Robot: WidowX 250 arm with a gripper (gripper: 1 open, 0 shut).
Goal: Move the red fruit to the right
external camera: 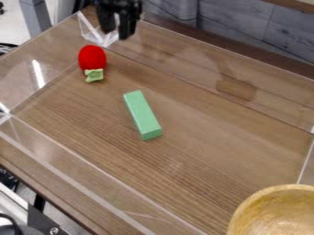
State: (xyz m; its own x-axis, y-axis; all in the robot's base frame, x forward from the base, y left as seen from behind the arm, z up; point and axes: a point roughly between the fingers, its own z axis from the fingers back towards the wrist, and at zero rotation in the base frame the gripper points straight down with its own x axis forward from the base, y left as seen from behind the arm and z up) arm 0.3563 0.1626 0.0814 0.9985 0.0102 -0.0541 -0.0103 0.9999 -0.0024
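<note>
Hand (119, 29) hangs above bright-red fruit (92, 59), pale-capped.

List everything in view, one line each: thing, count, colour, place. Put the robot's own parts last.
red fruit: one, bright red with a pale leafy cap, far left of the tray
green block: one, green, lying flat near the tray's middle
tray: one, wood-grain floor with clear walls, filling most of the view
bowl: one, tan, bottom right corner, partly cut off
tool: one, dark, top edge above and behind the red fruit, apart from it, holding nothing
</note>
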